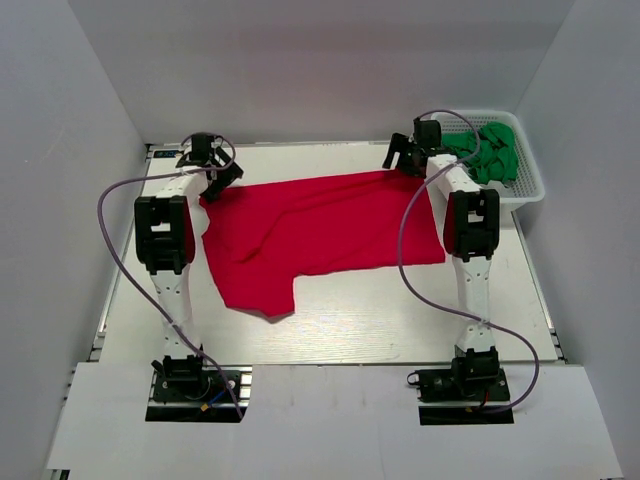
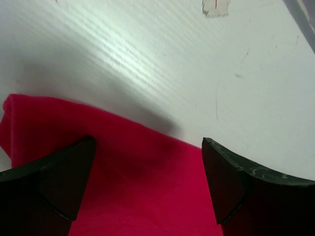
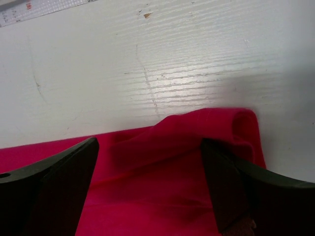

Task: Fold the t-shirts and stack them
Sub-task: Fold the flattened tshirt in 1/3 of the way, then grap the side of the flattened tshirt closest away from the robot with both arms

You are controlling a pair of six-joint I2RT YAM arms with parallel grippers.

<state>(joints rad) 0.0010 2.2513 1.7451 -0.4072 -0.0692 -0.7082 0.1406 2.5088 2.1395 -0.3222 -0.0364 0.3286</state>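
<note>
Red t-shirt [image 1: 320, 235] lies spread mid-worktop [image 1: 350, 335], lower flap reaching toward 7 o'clock. L hand [image 1: 213, 172] sits over the shirt's 10 o'clock corner, jaws wide, nothing held. R hand [image 1: 404, 157] sits over the 1 o'clock corner, also wide, fabric rumpled there, not pinched. White basket [image 1: 530, 192] w/ green cloths [image 1: 490, 150] at 2 o'clock.

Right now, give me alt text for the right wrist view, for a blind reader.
A red t-shirt lies on a white table, its far edge bunched into a small fold at right. The right tool, open, frames it from below.
</note>
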